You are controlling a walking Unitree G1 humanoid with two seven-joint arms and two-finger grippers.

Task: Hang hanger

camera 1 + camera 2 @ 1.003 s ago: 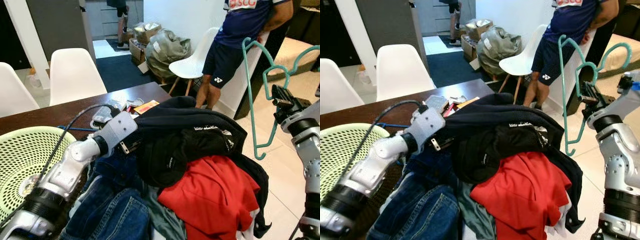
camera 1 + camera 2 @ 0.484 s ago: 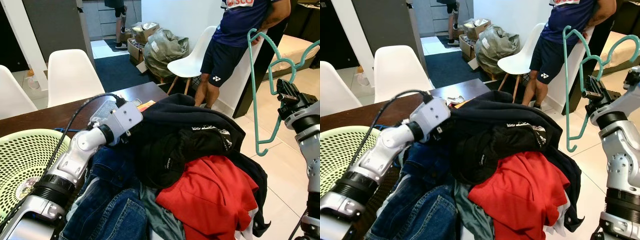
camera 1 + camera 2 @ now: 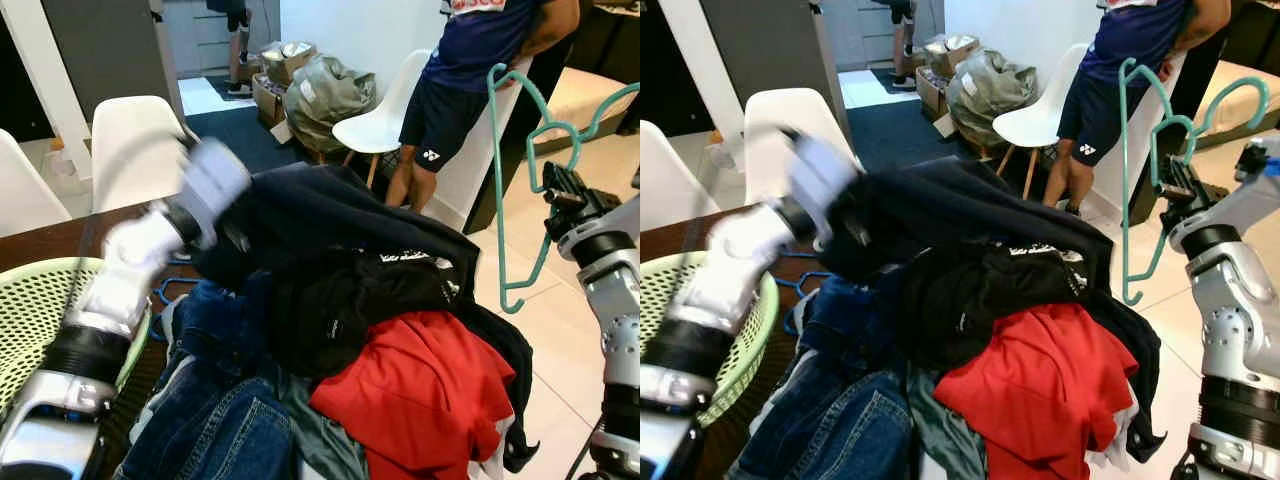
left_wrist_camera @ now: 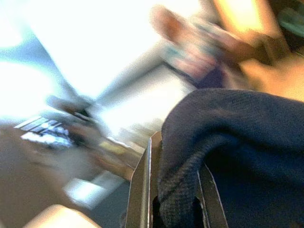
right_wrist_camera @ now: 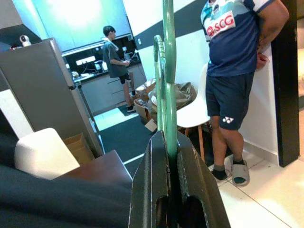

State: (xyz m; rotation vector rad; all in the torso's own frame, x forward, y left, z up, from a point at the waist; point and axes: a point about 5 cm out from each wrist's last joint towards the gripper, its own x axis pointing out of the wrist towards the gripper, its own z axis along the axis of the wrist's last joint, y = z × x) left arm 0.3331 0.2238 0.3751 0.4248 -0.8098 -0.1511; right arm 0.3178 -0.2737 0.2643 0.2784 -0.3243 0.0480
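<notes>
We count one teal plastic hanger [image 3: 520,190], held upright off the table's right side, our right gripper [image 5: 167,156] clamped on its bar. Our left gripper [image 4: 173,190] pinches the dark navy knitted garment [image 3: 330,215], raised above one clothes pile with a red shirt [image 3: 420,395]. Three white chairs [image 3: 135,140] and one person in a navy shirt [image 3: 1120,60] stand beyond.

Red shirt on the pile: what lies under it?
The red shirt lies on a black garment and a grey-green cloth, with jeans beside it. Anything deeper is covered.
</notes>
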